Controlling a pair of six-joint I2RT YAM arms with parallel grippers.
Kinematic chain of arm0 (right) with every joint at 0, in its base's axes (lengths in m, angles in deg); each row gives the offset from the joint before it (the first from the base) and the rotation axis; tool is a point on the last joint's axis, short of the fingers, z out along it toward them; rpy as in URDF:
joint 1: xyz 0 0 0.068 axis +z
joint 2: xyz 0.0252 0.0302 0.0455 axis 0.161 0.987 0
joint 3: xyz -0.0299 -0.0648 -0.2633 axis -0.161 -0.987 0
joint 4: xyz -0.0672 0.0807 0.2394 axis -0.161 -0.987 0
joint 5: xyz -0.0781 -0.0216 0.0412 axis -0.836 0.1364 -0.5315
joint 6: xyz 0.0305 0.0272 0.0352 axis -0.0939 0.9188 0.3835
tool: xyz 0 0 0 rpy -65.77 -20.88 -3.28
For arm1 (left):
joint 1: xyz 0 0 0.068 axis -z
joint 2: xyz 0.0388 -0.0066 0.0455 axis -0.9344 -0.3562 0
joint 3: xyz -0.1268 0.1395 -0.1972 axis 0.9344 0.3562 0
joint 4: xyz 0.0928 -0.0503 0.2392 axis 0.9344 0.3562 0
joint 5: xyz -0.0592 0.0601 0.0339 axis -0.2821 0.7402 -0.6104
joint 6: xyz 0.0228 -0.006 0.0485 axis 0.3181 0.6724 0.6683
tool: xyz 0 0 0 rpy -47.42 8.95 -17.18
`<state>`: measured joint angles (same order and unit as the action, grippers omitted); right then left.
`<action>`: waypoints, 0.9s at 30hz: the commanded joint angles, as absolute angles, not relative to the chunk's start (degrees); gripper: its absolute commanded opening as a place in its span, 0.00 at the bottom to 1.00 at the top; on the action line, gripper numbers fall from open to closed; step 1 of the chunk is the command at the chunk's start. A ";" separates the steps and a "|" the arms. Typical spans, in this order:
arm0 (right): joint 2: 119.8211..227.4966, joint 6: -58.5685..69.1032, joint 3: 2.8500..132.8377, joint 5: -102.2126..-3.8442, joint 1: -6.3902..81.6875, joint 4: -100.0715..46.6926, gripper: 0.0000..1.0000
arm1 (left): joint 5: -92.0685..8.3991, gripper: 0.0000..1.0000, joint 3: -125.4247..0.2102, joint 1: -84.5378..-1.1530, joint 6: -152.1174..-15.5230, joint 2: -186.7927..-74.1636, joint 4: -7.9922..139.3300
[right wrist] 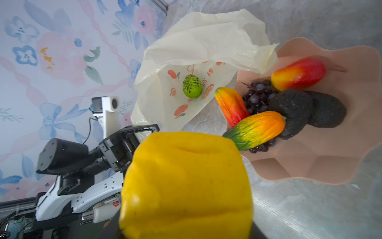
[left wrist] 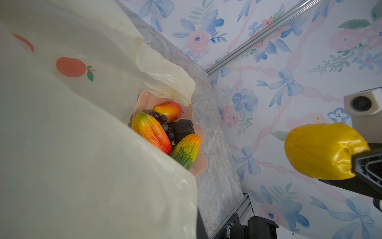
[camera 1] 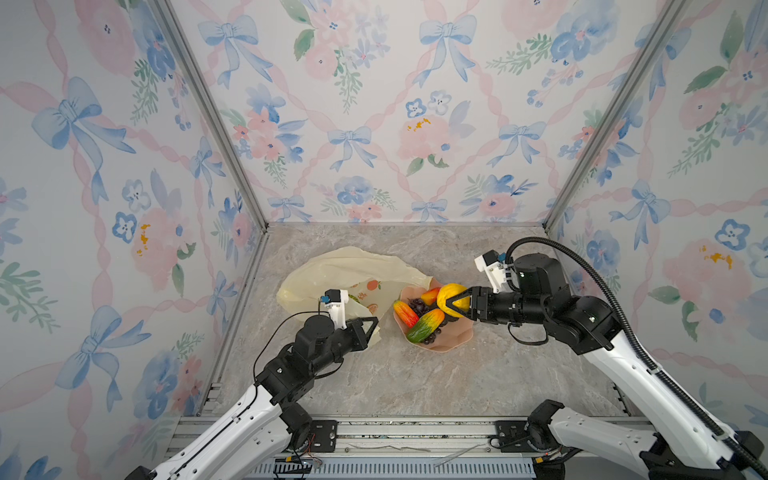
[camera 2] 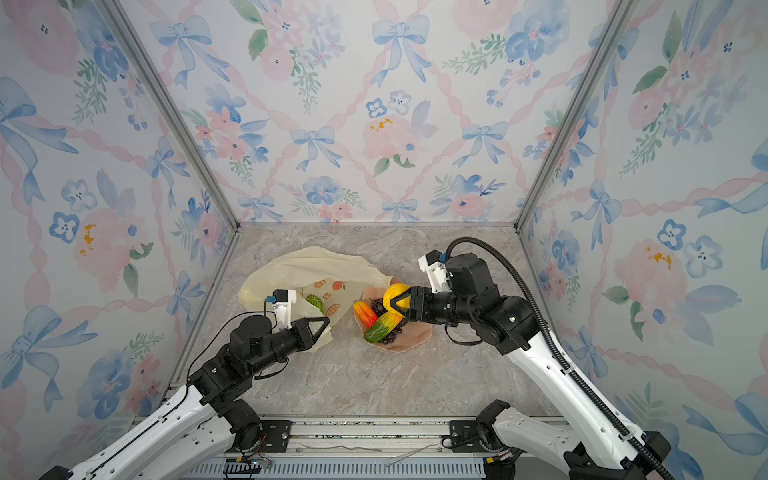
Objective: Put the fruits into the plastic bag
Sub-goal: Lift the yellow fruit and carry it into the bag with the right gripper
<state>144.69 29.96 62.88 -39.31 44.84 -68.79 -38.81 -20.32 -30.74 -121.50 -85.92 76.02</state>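
Left gripper (camera 1: 371,324): pinched on plastic bag (camera 1: 345,266) rim, propping its mouth open | right gripper (camera 1: 452,306): clamped around lemon (camera 1: 449,291) above pink dish (camera 1: 453,337), seemingly bag-bound.

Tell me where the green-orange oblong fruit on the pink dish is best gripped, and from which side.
Probably across its narrow middle, from above: the green-orange oblong fruit lies lengthwise atop the grape bunch in the pink dish, its long sides exposed.
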 commanded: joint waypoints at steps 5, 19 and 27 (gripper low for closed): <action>145.20 41.77 59.47 -30.65 45.62 -51.20 0.57 | -42.66 0.00 -24.69 -31.98 -117.72 -87.66 75.81; 166.59 41.44 64.00 -28.25 51.22 -41.34 0.56 | -49.23 0.00 -28.05 -35.68 -116.07 -90.98 75.72; 177.63 41.51 66.92 -26.01 51.39 -38.06 0.56 | -50.57 0.00 -28.48 -36.40 -116.17 -91.44 75.71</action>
<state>175.42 41.19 64.39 -28.16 50.70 -41.10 -49.06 -26.79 -35.88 -117.30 -91.16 75.98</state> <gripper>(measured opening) 0.559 0.050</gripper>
